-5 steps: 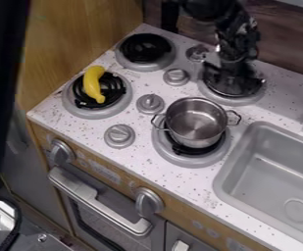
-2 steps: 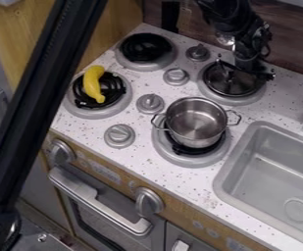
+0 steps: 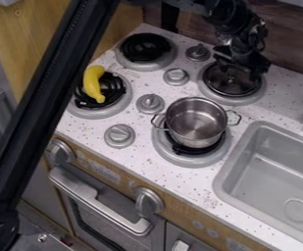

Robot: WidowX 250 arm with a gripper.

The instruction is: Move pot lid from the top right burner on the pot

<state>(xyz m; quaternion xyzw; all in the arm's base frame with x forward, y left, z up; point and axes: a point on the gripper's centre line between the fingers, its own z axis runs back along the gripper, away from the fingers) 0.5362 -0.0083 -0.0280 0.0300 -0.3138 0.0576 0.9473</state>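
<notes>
The camera looks down at a slant over the stove [image 3: 191,156] and sink [image 3: 271,169], facing the back wall [image 3: 281,37].

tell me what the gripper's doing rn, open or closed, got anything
Gripper: open, fingers apart over the pot lid on the top right burner, with nothing seen clamped between them.

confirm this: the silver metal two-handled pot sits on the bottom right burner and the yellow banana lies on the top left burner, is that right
One slip: the camera view shows the curved yellow banana on the bottom left burner, not the top left. The silver, two-handled metal pot does sit on the bottom right burner.
</notes>
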